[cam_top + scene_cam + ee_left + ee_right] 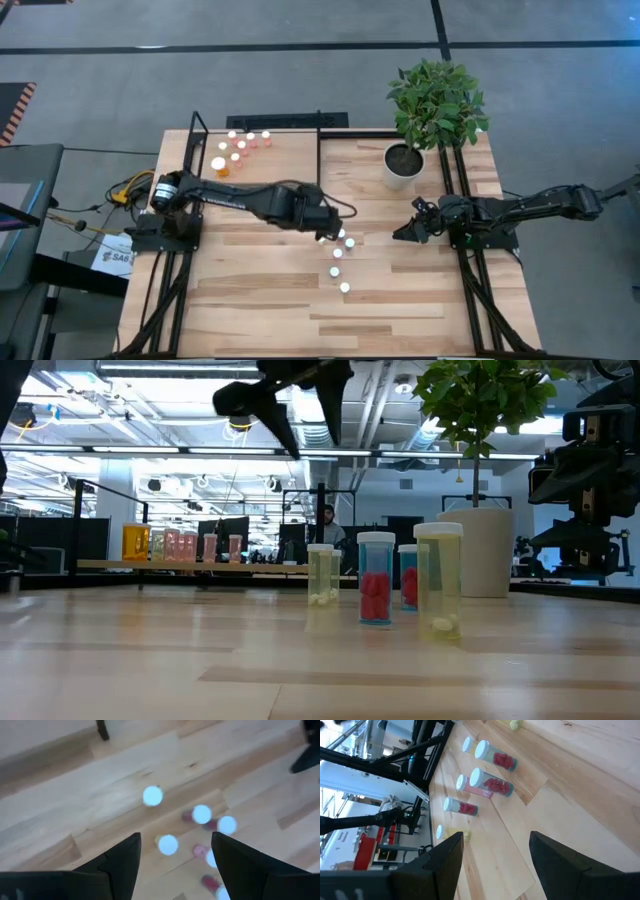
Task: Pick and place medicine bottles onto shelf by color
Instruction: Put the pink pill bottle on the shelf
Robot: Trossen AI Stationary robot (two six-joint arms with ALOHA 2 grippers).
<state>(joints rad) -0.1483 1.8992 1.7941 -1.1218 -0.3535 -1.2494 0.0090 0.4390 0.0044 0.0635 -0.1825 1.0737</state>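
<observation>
Approach phase: left gripper released, above the medicine bottles on the surface.
Next: descend, grasp one bottle. Right gripper released, idle.

White-capped clear medicine bottles in left wrist view: blurred glare blobs, contents unreadable. Dark two-finger left gripper covers the far end of the bottle line from above; count there can't be told. Low view: rear bottles overlap behind the red-pill one. Green potted plant cropped at the top edge.
</observation>
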